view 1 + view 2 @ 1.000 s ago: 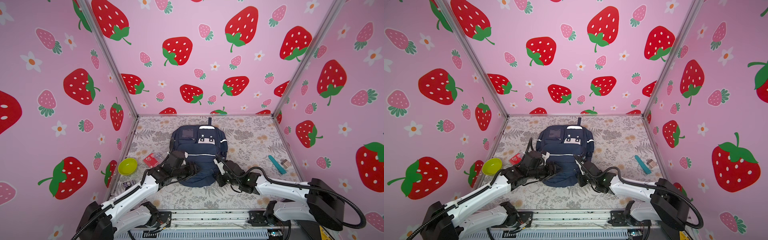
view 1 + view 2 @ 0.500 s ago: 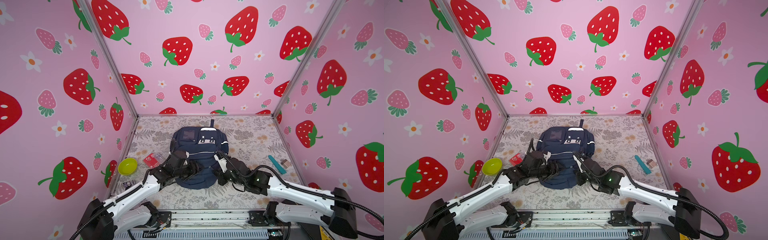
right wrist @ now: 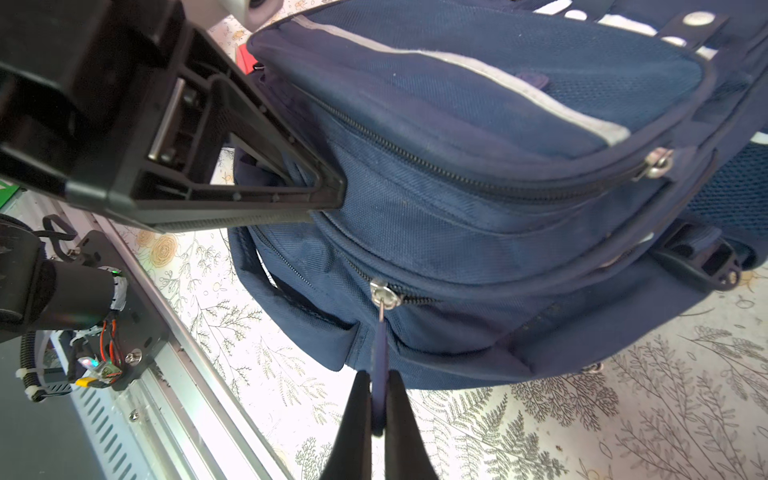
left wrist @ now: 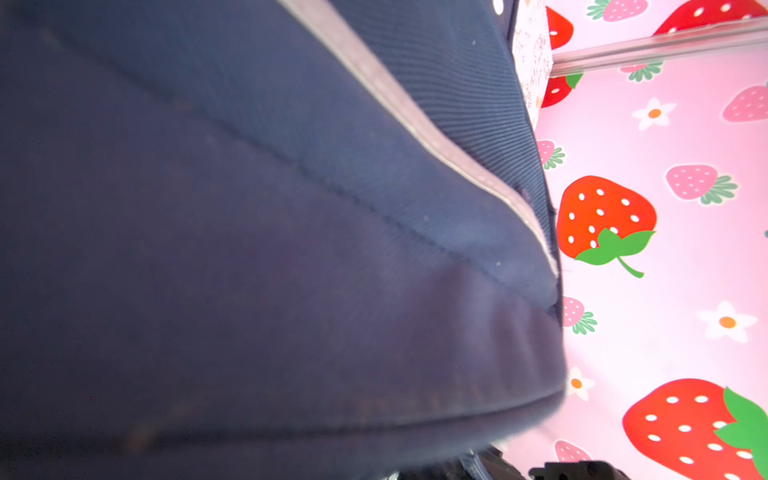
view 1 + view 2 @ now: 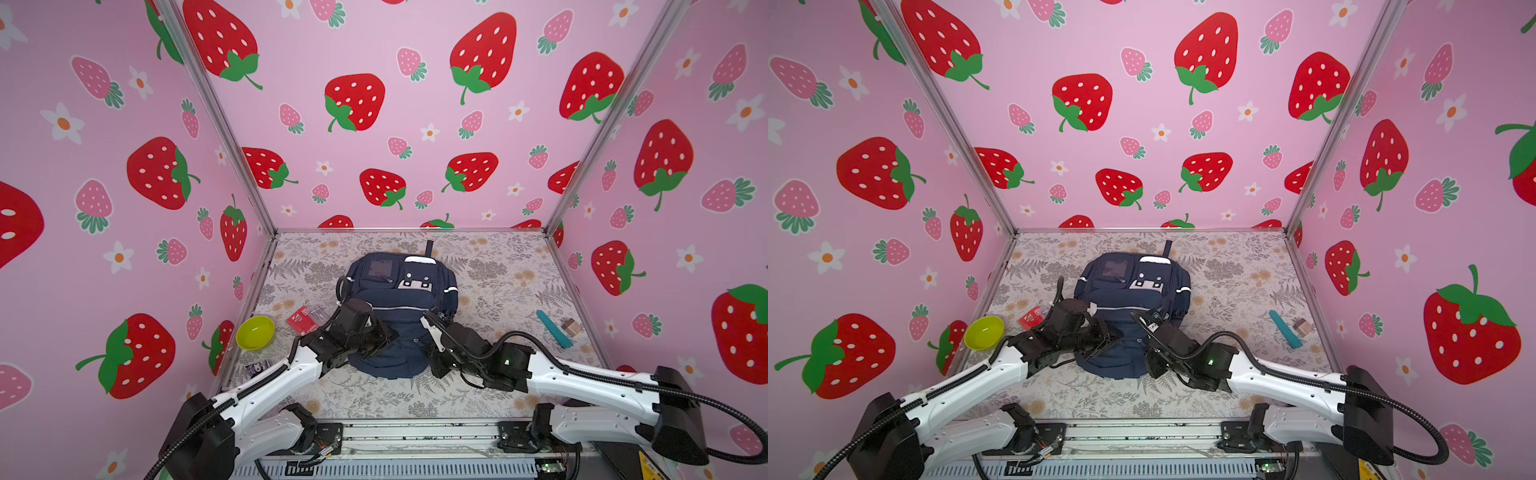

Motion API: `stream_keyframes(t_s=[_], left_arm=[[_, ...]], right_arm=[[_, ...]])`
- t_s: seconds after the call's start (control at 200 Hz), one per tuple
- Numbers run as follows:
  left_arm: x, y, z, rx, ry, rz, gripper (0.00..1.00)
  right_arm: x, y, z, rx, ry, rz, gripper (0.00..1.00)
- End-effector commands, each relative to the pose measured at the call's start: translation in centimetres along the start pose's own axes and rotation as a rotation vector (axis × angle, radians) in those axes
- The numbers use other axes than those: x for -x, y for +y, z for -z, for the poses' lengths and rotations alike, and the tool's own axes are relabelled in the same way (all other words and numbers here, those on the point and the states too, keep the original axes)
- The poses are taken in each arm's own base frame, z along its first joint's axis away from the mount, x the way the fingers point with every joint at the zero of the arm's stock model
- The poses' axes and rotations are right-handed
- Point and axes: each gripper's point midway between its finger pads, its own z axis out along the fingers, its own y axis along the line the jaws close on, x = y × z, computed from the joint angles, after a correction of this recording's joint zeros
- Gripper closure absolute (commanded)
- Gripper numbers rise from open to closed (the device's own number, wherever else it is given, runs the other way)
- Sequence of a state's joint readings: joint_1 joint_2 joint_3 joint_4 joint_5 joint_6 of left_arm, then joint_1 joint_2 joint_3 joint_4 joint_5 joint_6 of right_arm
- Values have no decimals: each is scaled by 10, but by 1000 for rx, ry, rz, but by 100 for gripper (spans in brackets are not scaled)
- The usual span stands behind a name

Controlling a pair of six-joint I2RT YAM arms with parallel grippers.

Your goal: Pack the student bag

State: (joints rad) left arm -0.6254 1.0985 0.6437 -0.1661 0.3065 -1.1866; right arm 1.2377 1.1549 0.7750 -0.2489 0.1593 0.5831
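Lying mid counter (image 5: 498,286) in a top view, the student bag (image 5: 399,291) is newly clamped by the left hand (image 5: 384,336), which stood wide a second ago. Left wrist: navy fabric fills most of it. Right wrist: the right hand (image 3: 376,399) pinches the zip pull (image 3: 379,345), so unzipping can likely begin.

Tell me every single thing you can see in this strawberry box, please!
backpack: 1, navy blue with white stripes, middle of the table
zip pull: 1, blue, low on the backpack's front
bowl: 1, yellow-green, left of the backpack
packet: 1, red, between bowl and backpack
wrapper: 1, dark, near the front left edge, too small to identify
stick: 1, teal, right of the backpack
block: 1, brownish, beside the stick
table: 1, floral cover, under everything
walls: 3, pink with strawberries, around the table
left gripper: 1, black, against the backpack's side, jaws unclear
right gripper: 1, black, jaws shut on the zip pull
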Motion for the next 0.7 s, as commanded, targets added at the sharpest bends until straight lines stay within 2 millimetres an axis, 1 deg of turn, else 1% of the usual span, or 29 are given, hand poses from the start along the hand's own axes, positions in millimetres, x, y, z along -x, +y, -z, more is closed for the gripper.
stream_keyframes(t_s=[0.0, 0.025, 0.045, 0.055, 0.09, 0.165, 0.185, 0.245, 0.305, 0.415, 0.585, 0.605, 0.695], left_arm=[[23, 3, 7, 4, -103, -18, 90], [23, 4, 7, 8, -105, -19, 93], [23, 5, 8, 10, -105, -19, 99], [23, 6, 8, 11, -106, -19, 100], [24, 8, 9, 15, -107, -20, 100], [23, 11, 10, 19, -110, -17, 100], [23, 12, 10, 20, -112, -15, 100], [23, 14, 12, 26, -112, -12, 100], [23, 14, 14, 25, -113, -15, 100], [22, 13, 19, 26, -116, -27, 100], [16, 11, 26, 21, -96, -56, 100], [15, 11, 26, 21, -91, -59, 100], [10, 13, 28, 25, -71, -72, 100]], right_arm=[[14, 3, 21, 13, -69, -19, 100], [13, 1, 22, 3, -72, -21, 100], [12, -3, 23, -10, -72, -22, 100], [12, -4, 23, -16, -74, -23, 100], [10, -11, 24, -41, -72, -30, 100], [10, -35, 26, -125, -78, -67, 100], [5, -45, 26, -158, -59, -76, 100], [1, -70, 27, -229, -49, -117, 100], [0, -89, 28, -260, -47, -149, 100], [4, -118, 33, -321, -71, -176, 100], [6, -177, 40, -451, -88, -239, 100], [12, -181, 40, -454, -110, -244, 100], [20, -209, 40, -506, -130, -271, 100]])
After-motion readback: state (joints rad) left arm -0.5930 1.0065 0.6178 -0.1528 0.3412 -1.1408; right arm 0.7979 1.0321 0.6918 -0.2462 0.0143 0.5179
